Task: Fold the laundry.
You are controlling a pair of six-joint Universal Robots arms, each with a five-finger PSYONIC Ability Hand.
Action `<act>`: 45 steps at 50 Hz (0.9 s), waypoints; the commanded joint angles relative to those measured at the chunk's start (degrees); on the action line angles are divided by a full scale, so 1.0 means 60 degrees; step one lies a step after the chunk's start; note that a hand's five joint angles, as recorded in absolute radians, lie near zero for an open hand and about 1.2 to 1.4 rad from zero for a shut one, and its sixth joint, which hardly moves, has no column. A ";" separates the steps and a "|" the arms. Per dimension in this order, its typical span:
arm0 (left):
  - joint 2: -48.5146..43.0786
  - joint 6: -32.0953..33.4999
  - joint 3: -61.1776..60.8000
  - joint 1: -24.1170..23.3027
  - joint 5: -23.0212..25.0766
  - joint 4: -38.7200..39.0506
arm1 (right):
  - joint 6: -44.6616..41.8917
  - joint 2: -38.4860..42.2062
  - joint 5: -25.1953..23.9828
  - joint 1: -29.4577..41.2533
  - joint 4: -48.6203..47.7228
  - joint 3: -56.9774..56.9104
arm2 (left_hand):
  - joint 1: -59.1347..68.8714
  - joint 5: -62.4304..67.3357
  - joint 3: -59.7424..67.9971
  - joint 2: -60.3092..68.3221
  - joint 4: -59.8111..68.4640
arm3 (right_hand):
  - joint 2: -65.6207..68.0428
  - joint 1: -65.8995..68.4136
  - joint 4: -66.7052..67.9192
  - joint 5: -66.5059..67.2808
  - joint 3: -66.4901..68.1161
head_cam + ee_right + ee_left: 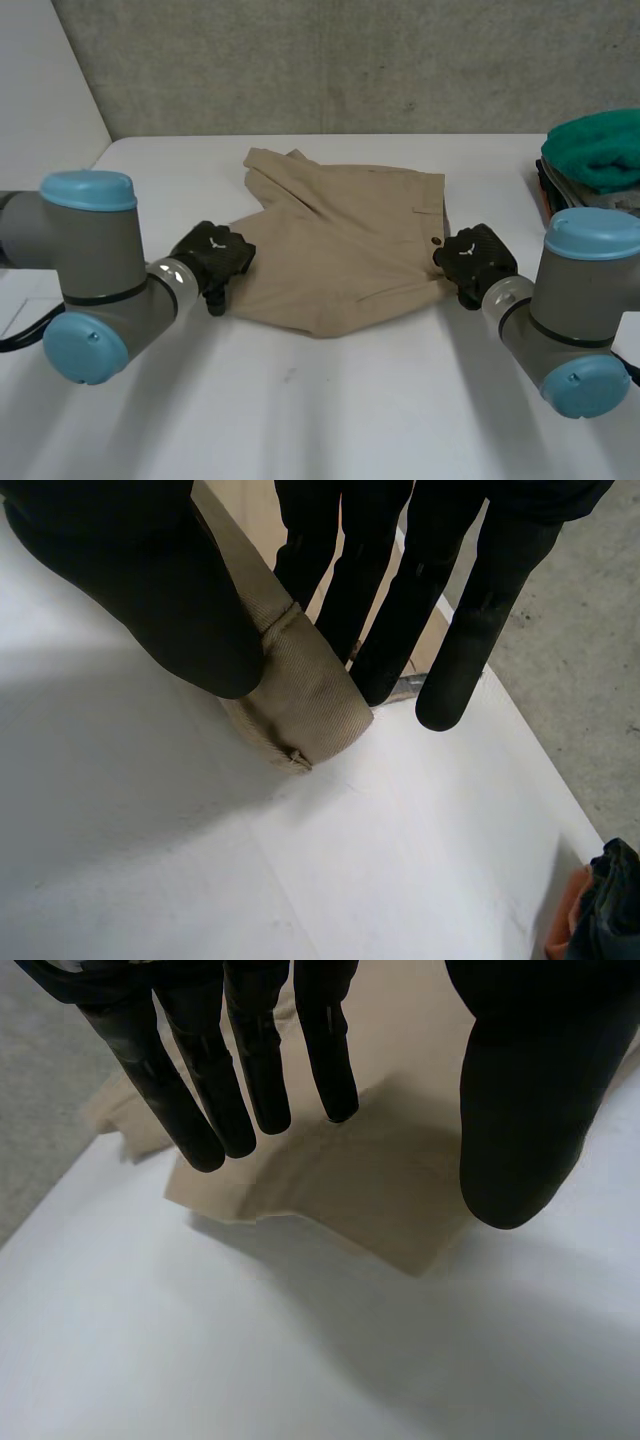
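Head view: shorts (340, 240) on table (350, 400), green cloth (595, 150) at right
Left wrist view: left hand (258, 1060) released over shorts' edge
Right wrist view: right hand (130, 580) pinches shorts' corner

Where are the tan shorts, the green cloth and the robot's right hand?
tan shorts (340, 250): head view, middle of the fabric.
green cloth (598, 150): head view, top of the bundle.
right hand (478, 260): head view, back of the hand.

Robotics lab bench, not a home. Bare concrete wall (350, 60), plain white table (330, 420), left arm (90, 270) and right arm (580, 310) mounted at it. Test items: tan shorts (340, 240), pile of clothes (595, 150) at the table's edge.
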 commanded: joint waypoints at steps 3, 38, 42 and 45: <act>-0.0860 -0.0135 0.0717 -0.0262 -0.0435 -0.0039 | 0.0090 -0.0082 0.0266 0.0158 0.0196 -0.0008 | 0.7871 0.7949 0.7900 0.7909 0.7936 | 0.2183 0.2855 0.1906 0.2098 0.2013; 0.1366 0.0305 0.0145 -0.0497 -0.0157 -0.4639 | -0.3030 -0.1752 -0.1038 -0.0369 0.6644 0.0227 | -0.2128 -0.2049 -0.2098 -0.2089 -0.2062 | 0.2183 0.2855 0.1906 0.2098 0.2013; 0.1190 -0.0222 0.0863 -0.0204 -0.0114 -0.4114 | -0.2942 -0.1635 -0.0935 -0.0354 0.6204 0.0300 | -0.1625 -0.1546 -0.1595 -0.1586 -0.1559 | 0.2183 0.2855 0.1906 0.2098 0.2013; 0.0825 -0.0617 0.1478 0.0074 -0.0011 -0.3367 | -0.2912 -0.1591 -0.0920 -0.0325 0.5926 0.0300 | -0.0140 -0.0062 -0.0110 -0.0102 -0.0074 | 0.2183 0.2855 0.1906 0.2098 0.2013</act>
